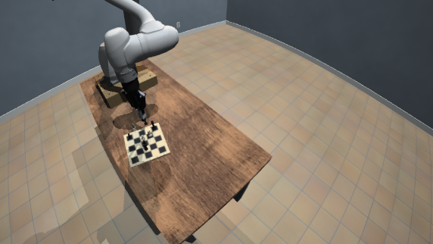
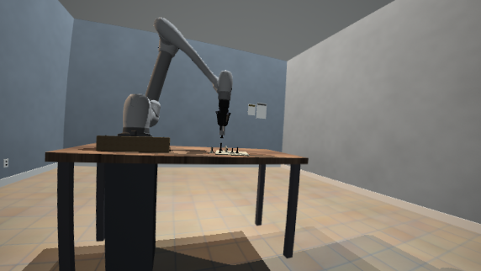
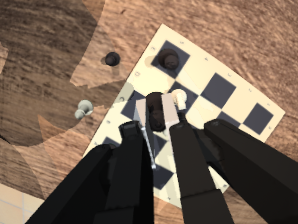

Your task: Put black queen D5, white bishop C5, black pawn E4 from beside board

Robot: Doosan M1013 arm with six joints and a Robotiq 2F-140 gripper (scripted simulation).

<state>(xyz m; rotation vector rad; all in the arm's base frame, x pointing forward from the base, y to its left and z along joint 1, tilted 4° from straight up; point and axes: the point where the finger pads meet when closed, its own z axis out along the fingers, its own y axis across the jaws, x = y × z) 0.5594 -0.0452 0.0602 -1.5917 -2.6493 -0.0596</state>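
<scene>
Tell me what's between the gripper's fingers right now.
In the wrist view, a small dark chess piece is pinched between the fingers, held above the chessboard. Which piece it is can't be told.

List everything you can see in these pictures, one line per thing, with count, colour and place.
Table: one, brown wood, mid-room.
Chessboard: one, cream and black, on the table.
Board pieces: at least three, black and white.
Loose pieces: two, black and white, beside the board.
Base block: one, tan, table's far end.
Wall sheets: two, pale.
Arm: one, grey.
Tool: one, black, shut on a black piece.
</scene>
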